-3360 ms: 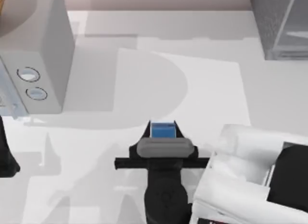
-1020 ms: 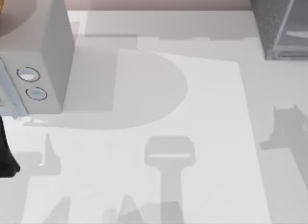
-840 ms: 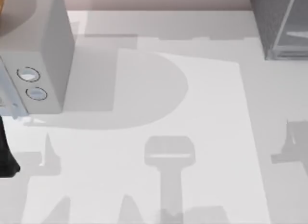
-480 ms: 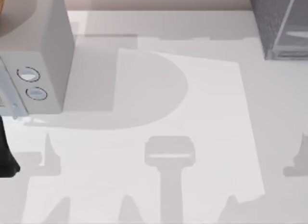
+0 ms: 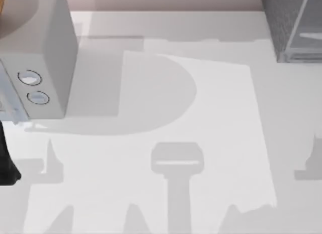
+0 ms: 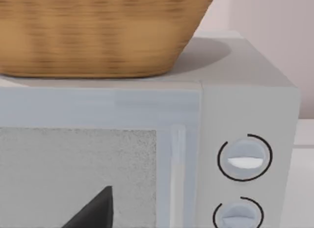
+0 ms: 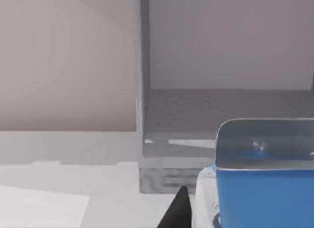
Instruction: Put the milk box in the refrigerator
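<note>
The milk box [image 7: 265, 189] is seen close up in the right wrist view, in front of the open refrigerator [image 7: 206, 139], with one dark finger [image 7: 179, 211] of the right gripper beside it. It cannot be told whether the box is pinched. The left arm [image 5: 6, 163] is parked at the table's [image 5: 216, 108] left edge, facing a microwave [image 6: 245, 115] with a basket [image 6: 98, 32] on top.
</note>
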Available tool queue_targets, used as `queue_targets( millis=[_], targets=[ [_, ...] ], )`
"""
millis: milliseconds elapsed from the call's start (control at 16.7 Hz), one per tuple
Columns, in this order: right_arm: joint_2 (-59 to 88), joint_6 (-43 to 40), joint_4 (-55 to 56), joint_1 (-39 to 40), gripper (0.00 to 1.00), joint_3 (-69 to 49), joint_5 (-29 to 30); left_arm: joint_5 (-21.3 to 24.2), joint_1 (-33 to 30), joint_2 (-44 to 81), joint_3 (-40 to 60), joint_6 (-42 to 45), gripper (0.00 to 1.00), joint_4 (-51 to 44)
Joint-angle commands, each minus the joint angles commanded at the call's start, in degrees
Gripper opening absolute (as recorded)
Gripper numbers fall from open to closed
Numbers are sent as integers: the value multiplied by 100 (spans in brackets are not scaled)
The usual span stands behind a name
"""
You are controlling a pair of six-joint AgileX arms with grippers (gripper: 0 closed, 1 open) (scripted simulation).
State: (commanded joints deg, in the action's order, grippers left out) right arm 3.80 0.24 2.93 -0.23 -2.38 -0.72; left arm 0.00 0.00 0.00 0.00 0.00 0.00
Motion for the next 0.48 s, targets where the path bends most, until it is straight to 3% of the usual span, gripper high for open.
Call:
queue_targets(
  millis=[480],
  targets=[
    [3513, 17, 2179, -472, 0, -1788, -477, 0, 0, 0, 0, 0, 100, 0]
  ],
)
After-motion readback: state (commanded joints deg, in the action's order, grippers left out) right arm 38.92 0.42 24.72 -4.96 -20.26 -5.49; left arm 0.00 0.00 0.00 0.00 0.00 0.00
